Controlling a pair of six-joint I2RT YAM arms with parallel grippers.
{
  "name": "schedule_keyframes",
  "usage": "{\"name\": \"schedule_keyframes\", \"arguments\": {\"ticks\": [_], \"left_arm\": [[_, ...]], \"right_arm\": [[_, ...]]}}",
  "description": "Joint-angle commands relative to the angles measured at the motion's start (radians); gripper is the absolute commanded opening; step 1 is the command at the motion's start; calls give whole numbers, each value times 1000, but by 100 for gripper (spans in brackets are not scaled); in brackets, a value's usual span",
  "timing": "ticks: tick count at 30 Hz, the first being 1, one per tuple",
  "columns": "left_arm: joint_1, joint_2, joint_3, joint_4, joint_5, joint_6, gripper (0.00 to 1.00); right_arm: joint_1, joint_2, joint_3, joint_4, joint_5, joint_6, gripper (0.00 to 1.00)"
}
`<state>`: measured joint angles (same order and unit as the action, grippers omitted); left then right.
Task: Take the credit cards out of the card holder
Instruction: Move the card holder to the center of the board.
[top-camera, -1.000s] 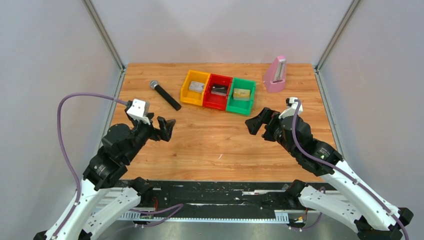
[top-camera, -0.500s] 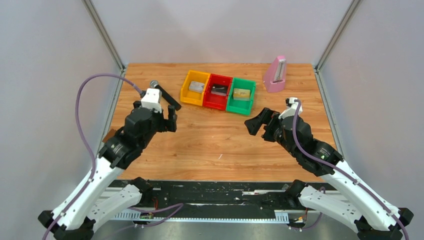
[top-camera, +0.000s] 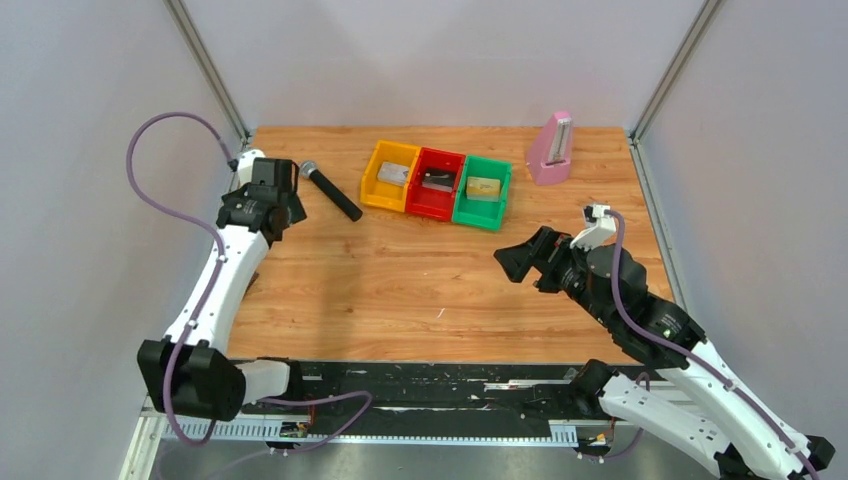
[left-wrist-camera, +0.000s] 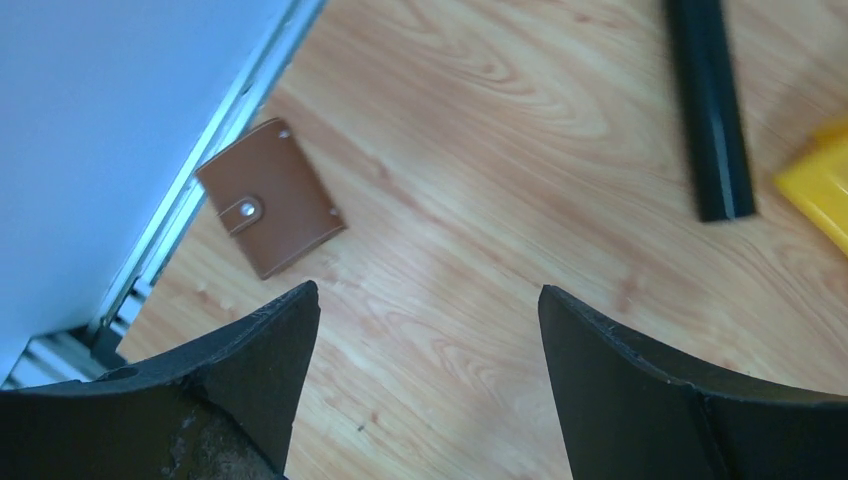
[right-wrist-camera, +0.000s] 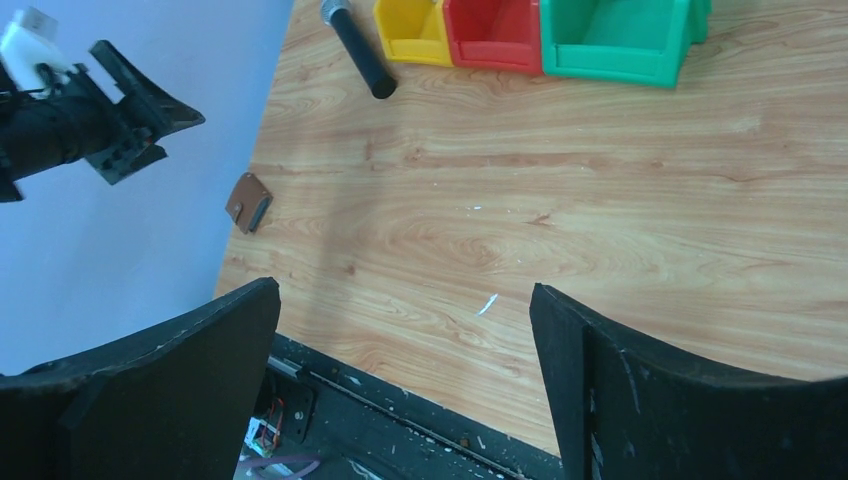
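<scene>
**Both arms raised over the table, card holder closed by the left edge**

We see a wooden table (top-camera: 420, 290) from above, with two robot arms rising from its near edge. The card holder (left-wrist-camera: 270, 210) is a small brown case. It lies flat and closed on the table, its strap snapped shut, just beside the metal rail (left-wrist-camera: 232, 125) along the table's left edge. Nothing touches it. In the overhead view we cannot make it out, as the left arm stretches over that side.

The left end effector (left-wrist-camera: 428, 295) hangs above the table with its two dark fingers spread wide and only bare wood between them. In its wrist view, the card holder sits up and to the left of the left finger, outside the gap.

The right end effector (top-camera: 517, 257) hovers over the right half of the table, pointing left. It too is released, with fingers wide apart and nothing held. Its wrist camera shows the card holder far off, at the table's left edge.

Toward the back lie a black microphone (top-camera: 330, 190) and a row of three bins touching side by side: a yellow bin (top-camera: 391, 176), a red bin (top-camera: 436, 183) and a green bin (top-camera: 482, 192). Each has a small object inside. A pink metronome (top-camera: 551, 148) stands upright to the right of them. All of these are well apart from the card holder.
</scene>
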<state>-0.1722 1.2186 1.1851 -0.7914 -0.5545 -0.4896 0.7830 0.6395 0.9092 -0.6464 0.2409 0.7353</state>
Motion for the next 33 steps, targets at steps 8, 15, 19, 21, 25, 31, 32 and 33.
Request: {"name": "schedule_keyframes", "arguments": {"ticks": [8,15,19,21,25,31,32,33], "left_arm": [[338,167,-115,26,9,-269,83],[444,303,-131,72,96,-309,81],[466,365,-114,91,98,-300,80],[476,390,-106,111,127,-281,79],[487,448,-73,120,137,-245,75],[503,507,-40,117,155,-226,73],[506,512,-39,117,163,-229,73],[507,518,-40,116,165,-231,73]], "right_arm": [[5,-105,-20,78,-106,-45,98],[4,-140,-25,93,-142,-69,98],[4,-144,-14,97,-150,-81,98],[4,-144,-12,98,-148,-85,98],[4,-126,3,102,-148,-88,98],[4,-102,14,105,-166,-79,98],[4,-97,16,106,-168,-77,97],[4,-95,17,106,-171,-78,97]]}}
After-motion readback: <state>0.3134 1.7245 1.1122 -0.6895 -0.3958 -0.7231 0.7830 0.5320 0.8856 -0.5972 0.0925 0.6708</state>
